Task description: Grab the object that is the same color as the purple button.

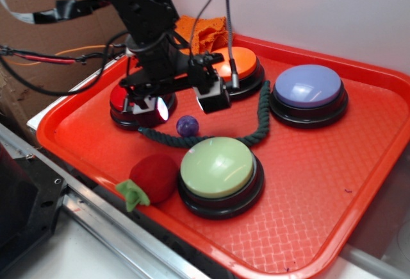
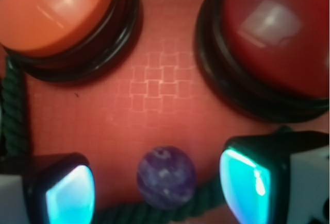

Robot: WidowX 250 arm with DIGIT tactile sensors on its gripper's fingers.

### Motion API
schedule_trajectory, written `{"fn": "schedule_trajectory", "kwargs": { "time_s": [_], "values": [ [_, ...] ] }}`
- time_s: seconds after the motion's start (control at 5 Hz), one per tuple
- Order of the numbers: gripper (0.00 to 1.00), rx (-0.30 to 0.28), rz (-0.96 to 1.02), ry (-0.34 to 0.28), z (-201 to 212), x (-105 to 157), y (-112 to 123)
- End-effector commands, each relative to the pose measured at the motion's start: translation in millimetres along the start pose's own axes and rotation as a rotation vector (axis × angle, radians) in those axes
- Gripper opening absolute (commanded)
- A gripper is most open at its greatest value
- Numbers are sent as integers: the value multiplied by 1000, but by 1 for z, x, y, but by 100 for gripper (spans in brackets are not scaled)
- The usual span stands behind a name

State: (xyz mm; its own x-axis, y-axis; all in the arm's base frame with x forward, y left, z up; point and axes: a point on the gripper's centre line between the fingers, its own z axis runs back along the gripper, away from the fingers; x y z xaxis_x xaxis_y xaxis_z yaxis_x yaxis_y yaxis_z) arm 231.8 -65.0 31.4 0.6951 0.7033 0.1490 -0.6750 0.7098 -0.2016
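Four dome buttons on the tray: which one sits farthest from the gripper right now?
The purple button, at the tray's far right. The gripper hangs between the red button and orange button, above the purple ball; the green button lies closer.

marbled purple ball (image 1: 188, 125), lavender-blue button (image 1: 308, 86), pale green button (image 1: 217, 167), dark green rope (image 1: 250, 135), red tray (image 1: 333, 183)

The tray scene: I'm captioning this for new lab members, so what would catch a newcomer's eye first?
Four big dome buttons on an orange-red tray: pale green button in front, purple button at the back right, orange button and red button behind the arm. The open pincer hangs over a small purple ball beside a dark green rope.
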Motion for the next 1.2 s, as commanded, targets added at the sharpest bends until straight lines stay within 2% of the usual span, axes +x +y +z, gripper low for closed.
{"fn": "schedule_trajectory", "kwargs": {
  "time_s": [0.0, 0.2, 0.4, 0.8, 1.0],
  "values": [
    [100, -30, -19, 44, -11, 8, -18],
    [100, -15, -7, 73, -16, 5, -17],
    [2, -3, 4, 92, -18, 4, -16],
    [0, -7, 4, 89, -13, -3, -16],
    [0, -1, -6, 59, -8, -4, -17]
  ]
}}
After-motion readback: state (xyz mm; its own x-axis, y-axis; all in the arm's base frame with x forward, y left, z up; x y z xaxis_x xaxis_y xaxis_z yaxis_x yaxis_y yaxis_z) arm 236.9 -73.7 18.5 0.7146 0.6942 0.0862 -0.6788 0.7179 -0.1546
